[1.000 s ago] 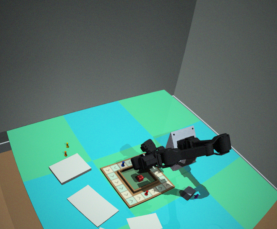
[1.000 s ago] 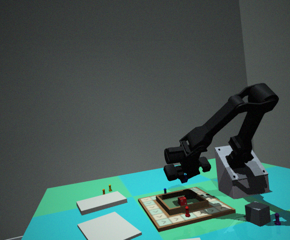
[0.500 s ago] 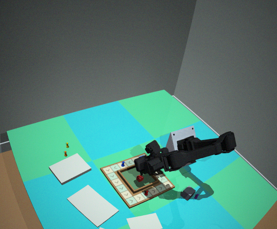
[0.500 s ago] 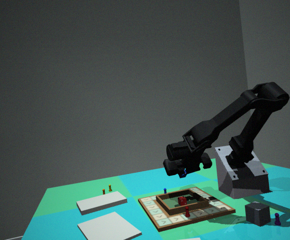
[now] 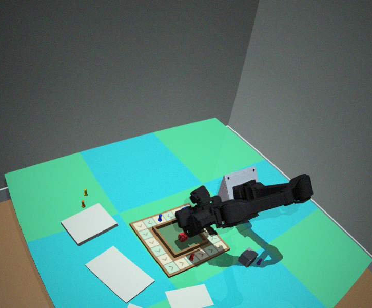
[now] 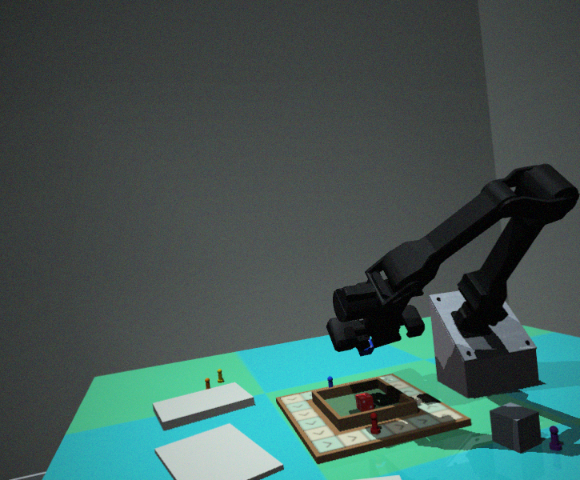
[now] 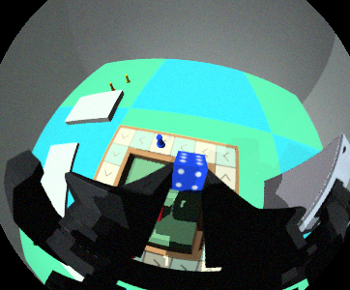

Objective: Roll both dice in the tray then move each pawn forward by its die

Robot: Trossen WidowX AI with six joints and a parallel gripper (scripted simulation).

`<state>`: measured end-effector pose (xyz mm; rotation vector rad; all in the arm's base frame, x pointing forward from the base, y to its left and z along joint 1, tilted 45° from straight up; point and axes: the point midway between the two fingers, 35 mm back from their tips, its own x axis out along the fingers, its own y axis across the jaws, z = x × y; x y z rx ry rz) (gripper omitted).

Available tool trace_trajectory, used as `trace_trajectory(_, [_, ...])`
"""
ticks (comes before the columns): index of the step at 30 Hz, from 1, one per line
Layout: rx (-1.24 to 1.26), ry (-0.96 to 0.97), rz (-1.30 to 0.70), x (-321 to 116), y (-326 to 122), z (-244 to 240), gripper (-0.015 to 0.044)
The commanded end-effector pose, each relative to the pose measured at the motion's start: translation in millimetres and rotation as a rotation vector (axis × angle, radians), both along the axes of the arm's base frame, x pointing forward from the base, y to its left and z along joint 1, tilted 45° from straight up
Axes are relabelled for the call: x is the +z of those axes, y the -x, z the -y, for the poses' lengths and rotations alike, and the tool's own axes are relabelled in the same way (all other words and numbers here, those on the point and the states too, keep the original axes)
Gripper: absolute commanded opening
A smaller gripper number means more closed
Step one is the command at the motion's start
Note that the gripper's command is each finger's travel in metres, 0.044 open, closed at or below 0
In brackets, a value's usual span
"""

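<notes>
My gripper [image 6: 366,347] [image 7: 189,170] is shut on the blue die [image 6: 365,351] [image 7: 189,175] and holds it above the board, over the tray. In the wrist view the die shows four white dots on its near face and several on its upper face. The red die [image 5: 182,236] [image 6: 364,401] lies in the tray [image 5: 164,245] [image 6: 326,411]. The blue pawn [image 5: 159,217] [image 6: 330,382] [image 7: 160,141] stands on the board's far row. The red pawn [image 5: 191,257] [image 6: 374,424] stands on the near row. The arrow squares ring the tray. The arm hides part of the board in the top view.
A dark grey block [image 5: 248,257] [image 6: 514,428] and a purple pawn [image 5: 259,262] [image 6: 554,438] stand to the right of the board. White slabs [image 5: 89,223] [image 5: 119,273] [image 6: 203,404] lie left and in front. A yellow pawn [image 5: 85,192] [image 6: 219,375] and an orange pawn [image 5: 83,204] [image 6: 207,383] stand far left.
</notes>
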<state>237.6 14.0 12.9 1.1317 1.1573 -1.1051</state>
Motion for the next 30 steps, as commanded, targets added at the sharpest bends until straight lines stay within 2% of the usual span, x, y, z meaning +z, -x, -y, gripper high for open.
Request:
trace_trajectory(1, [0.000, 0.000, -0.001, 0, 0, 0, 0.0079])
trace_trajectory(7, [0.000, 0.000, 0.000, 1, 0, 2, 0.0236])
trace_trajectory(11, [-0.005, 0.006, 0.002, 27, -1, 27, 0.0341])
trace_trajectory(15, [-0.003, -0.003, -0.003, 28, -2, 28, 0.0440])
trace_trajectory(22, [0.068, -0.402, -0.127, 6, -31, 12, 0.0440])
trace_trajectory(28, [0.065, -0.791, -0.091, -9, -67, 13, 0.0440])
trace_trajectory(30, [0.061, -0.834, -0.077, -11, -72, 14, 0.0440])
